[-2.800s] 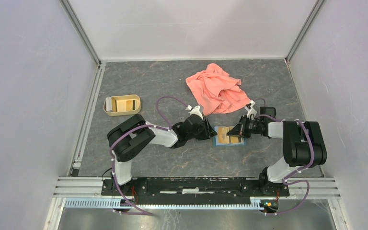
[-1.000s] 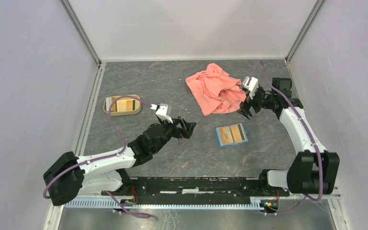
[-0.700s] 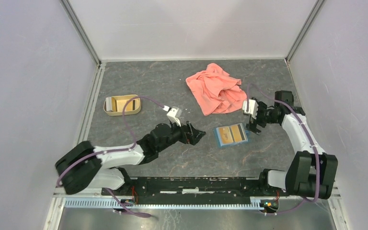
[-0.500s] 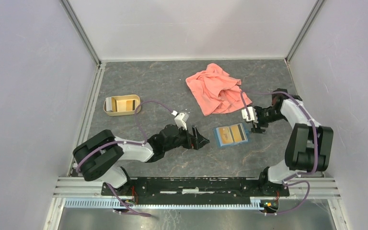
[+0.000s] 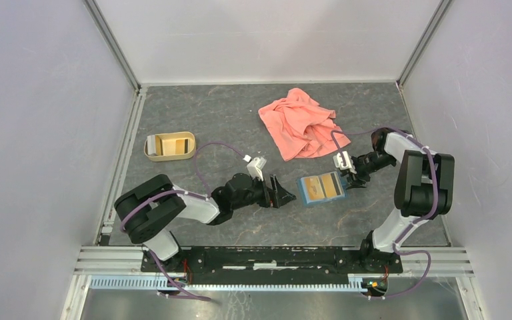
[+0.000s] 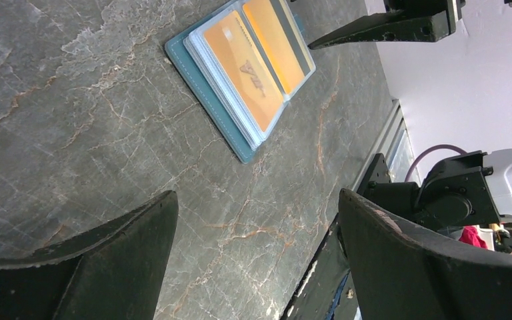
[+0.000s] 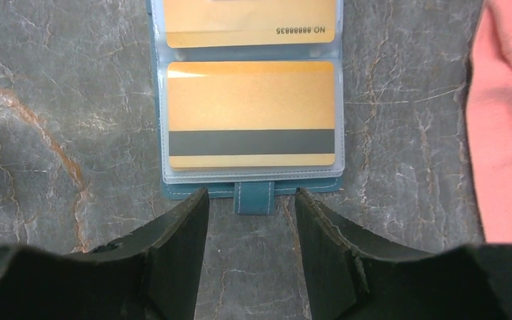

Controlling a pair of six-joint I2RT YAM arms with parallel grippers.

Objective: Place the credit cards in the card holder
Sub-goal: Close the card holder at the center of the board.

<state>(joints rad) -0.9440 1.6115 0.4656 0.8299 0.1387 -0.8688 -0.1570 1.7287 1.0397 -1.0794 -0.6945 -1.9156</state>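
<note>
The right gripper (image 7: 252,193) has its jaws apart, one on each side of the tab (image 7: 253,200) without touching it. A pink cloth (image 7: 507,120) lies close on one side, bare table (image 5: 227,113) on the other. The card holder (image 6: 207,97) lies open and flat, its long axis running between the arms and its tab end toward this gripper. Gold cards (image 7: 252,110) sit in its sleeves. The left gripper (image 5: 289,195), spread wide, faces the far end, with a strip of bare table between.
</note>
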